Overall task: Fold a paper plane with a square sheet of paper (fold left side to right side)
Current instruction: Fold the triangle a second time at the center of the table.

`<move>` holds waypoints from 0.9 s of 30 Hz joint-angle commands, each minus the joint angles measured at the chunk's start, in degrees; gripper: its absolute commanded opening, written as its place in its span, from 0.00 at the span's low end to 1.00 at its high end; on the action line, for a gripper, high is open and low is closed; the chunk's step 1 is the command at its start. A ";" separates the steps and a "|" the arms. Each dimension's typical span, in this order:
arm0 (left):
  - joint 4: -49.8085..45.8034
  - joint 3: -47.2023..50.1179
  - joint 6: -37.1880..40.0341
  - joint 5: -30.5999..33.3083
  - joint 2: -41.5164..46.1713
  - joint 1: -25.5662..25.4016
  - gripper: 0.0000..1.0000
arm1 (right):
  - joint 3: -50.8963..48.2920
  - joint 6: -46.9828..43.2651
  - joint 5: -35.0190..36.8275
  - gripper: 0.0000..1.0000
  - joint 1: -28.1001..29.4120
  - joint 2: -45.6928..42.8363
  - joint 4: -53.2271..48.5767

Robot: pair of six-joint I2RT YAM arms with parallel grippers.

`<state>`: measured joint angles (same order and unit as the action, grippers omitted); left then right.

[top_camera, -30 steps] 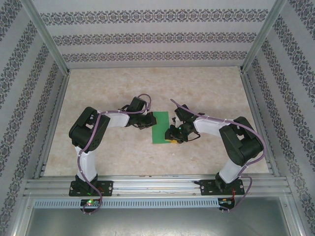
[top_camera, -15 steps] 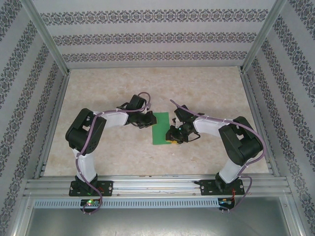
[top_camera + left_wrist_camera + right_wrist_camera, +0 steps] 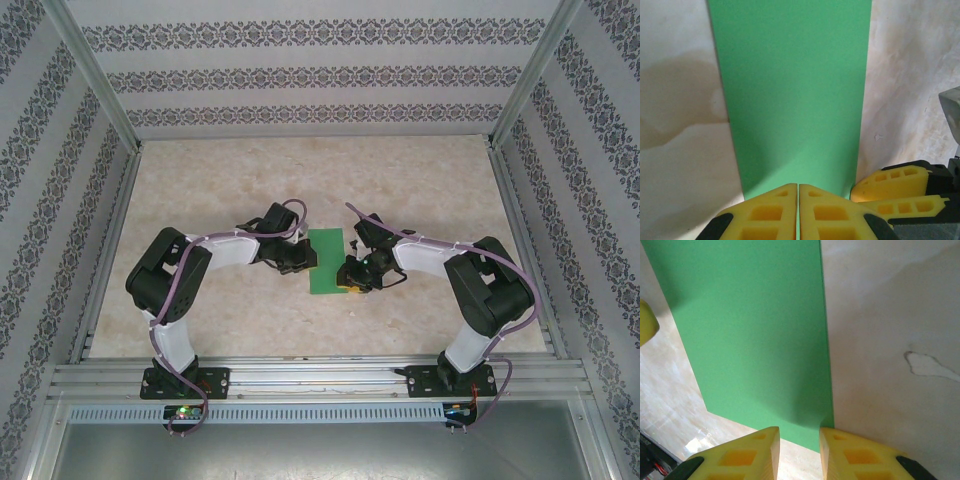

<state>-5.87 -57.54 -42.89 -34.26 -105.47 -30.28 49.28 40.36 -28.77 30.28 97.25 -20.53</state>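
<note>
The square sheet of paper [image 3: 326, 262] is bright green and lies flat on the table as a narrow upright rectangle, about half as wide as it is long. The paper plane is out of view. My left gripper [image 3: 298, 262] is shut, its yellow tips [image 3: 798, 186] over the sheet's [image 3: 795, 95] left long edge, low on the paper. My right gripper [image 3: 352, 283] is open a little, its tips [image 3: 799, 432] straddling the near right corner of the sheet [image 3: 750, 330], with nothing held between them.
The beige marbled table [image 3: 300, 180] stretches far beyond the paper. Patterned walls and metal posts [image 3: 95, 90] close in the back and sides. The right gripper's yellow fingers [image 3: 895, 185] stand close beside my left gripper.
The left gripper has slid toward me along the paper's left edge, with its elbow swinging out to the left. The right arm has stayed in place.
</note>
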 commanded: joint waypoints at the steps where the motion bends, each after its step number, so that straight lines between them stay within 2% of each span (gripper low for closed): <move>1: -2.40 0.45 0.93 0.05 -1.00 -0.71 0.09 | -0.41 -0.63 1.97 0.28 0.74 0.94 -1.61; 10: -3.81 1.43 0.54 3.16 -1.10 -0.82 0.09 | 0.02 -0.70 1.97 0.29 0.74 0.44 -1.96; 17: -4.09 1.80 0.94 2.79 -1.79 -0.79 0.09 | 0.71 -0.64 1.32 0.29 0.79 0.58 -1.80; 27: -5.40 1.82 1.41 3.55 -2.57 -0.75 0.09 | -0.40 -0.17 0.91 0.34 -1.57 -4.99 -1.48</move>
<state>-7.49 -56.27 -42.65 -32.10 -106.17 -30.39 49.50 40.38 -28.75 29.71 94.98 -20.86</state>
